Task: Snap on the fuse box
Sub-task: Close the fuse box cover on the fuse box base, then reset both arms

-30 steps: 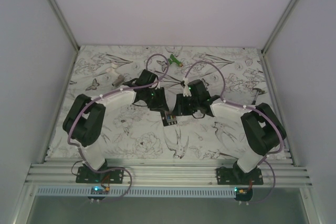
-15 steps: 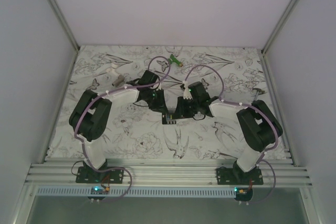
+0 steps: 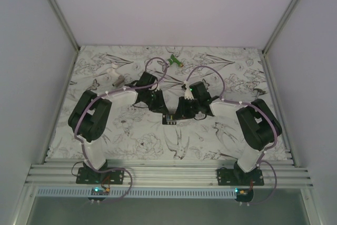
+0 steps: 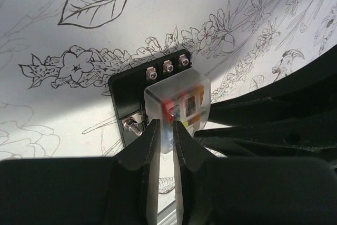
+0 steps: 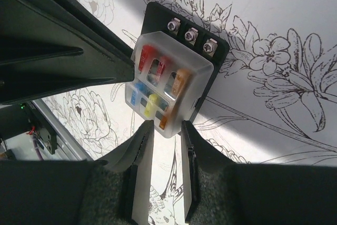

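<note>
The fuse box [image 4: 129,90] is a flat black block lying on the flower-printed table, with three screws [image 4: 167,67] along its far edge. A frosted clear cover [image 4: 181,98] sits on it, and red, yellow, blue and orange fuses [image 5: 152,101] show through. My left gripper [image 4: 164,126] is nearly shut, its tips on the cover's near corner. My right gripper [image 5: 165,125] comes in from the opposite side. Its narrow jaws close round another cover corner [image 5: 169,130]. In the top view both grippers meet over the fuse box [image 3: 170,119].
A green-and-white tool [image 3: 175,60] lies near the table's far edge. A small white piece [image 3: 112,69] and a grey one [image 3: 119,81] sit at the far left. Grey walls enclose the table on three sides.
Both arms have come down a little over the fuse box and now hide most of it from above. Both pairs of jaws have narrowed.
</note>
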